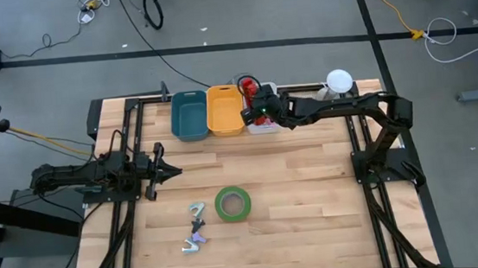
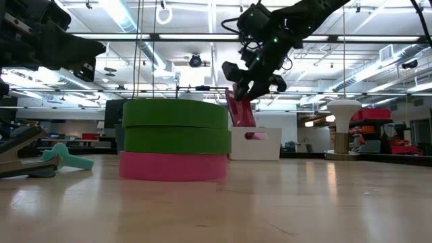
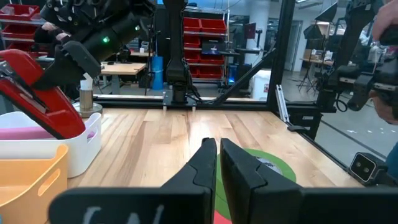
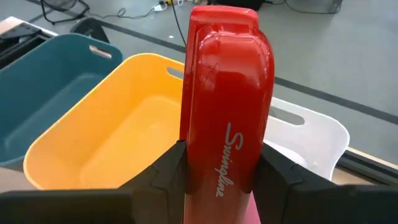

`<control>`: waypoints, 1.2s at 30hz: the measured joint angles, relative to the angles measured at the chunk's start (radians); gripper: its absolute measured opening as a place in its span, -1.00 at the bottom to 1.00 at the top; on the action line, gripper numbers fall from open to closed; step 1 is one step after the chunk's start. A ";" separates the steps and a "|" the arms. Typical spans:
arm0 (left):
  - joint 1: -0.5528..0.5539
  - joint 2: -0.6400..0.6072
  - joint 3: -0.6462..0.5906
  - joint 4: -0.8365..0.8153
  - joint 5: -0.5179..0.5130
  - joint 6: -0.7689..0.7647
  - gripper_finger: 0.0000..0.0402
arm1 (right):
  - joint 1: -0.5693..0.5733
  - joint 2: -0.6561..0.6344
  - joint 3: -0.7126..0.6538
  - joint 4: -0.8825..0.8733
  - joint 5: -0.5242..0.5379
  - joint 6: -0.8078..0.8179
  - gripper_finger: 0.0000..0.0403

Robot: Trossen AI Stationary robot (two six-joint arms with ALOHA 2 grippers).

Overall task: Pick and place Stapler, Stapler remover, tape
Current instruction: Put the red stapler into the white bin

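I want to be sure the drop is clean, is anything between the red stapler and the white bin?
Nothing visible. The right gripper holds the glossy red stapler just above the white plastic bin, apparently tilted into its open top.

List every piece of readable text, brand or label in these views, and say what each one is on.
"Swingline": white script on the red stapler gripped in the right claw above the bins.
Pale marks on the left claw's wrist mount: too blurred to read.
Print on the green tape roll: too small to read.
Nothing else is legible.
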State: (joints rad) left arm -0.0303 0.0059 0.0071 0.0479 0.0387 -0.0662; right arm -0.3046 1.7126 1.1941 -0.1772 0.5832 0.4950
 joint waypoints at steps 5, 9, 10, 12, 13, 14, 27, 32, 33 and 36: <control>0.000 0.000 0.000 0.000 0.000 0.000 -0.87 | -0.003 -0.001 -0.044 0.038 0.001 0.002 -0.31; 0.000 0.000 0.000 0.000 0.000 0.000 -0.87 | -0.003 -0.001 -0.070 0.062 -0.031 0.028 -0.31; 0.000 0.000 0.000 0.000 0.000 0.000 -0.87 | -0.003 -0.001 -0.074 0.063 -0.033 0.042 -0.31; 0.000 0.000 0.000 0.000 0.000 0.000 -0.87 | -0.003 -0.001 -0.079 0.053 -0.035 0.067 -0.31; 0.000 0.000 0.000 0.000 0.000 0.000 -0.87 | -0.003 -0.001 -0.080 0.053 -0.037 0.070 -0.31; 0.000 0.000 0.000 0.000 0.000 0.000 -0.87 | -0.003 -0.001 -0.080 0.056 -0.037 0.070 -0.31; 0.000 0.000 0.000 0.000 0.000 0.000 -0.87 | -0.004 -0.001 -0.080 0.064 -0.044 0.046 -0.31; 0.000 0.000 0.000 0.000 0.000 0.000 -0.87 | -0.005 -0.001 -0.080 0.048 -0.050 0.044 -0.30; 0.000 0.000 0.000 0.000 0.000 0.000 -0.87 | -0.005 -0.001 -0.080 0.048 -0.050 0.042 -0.29; 0.000 0.000 0.000 0.000 0.000 0.000 -0.87 | -0.006 -0.001 -0.080 0.049 -0.053 0.048 -0.19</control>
State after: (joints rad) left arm -0.0300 0.0063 0.0070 0.0479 0.0383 -0.0663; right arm -0.3108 1.7119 1.1141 -0.1280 0.5300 0.5429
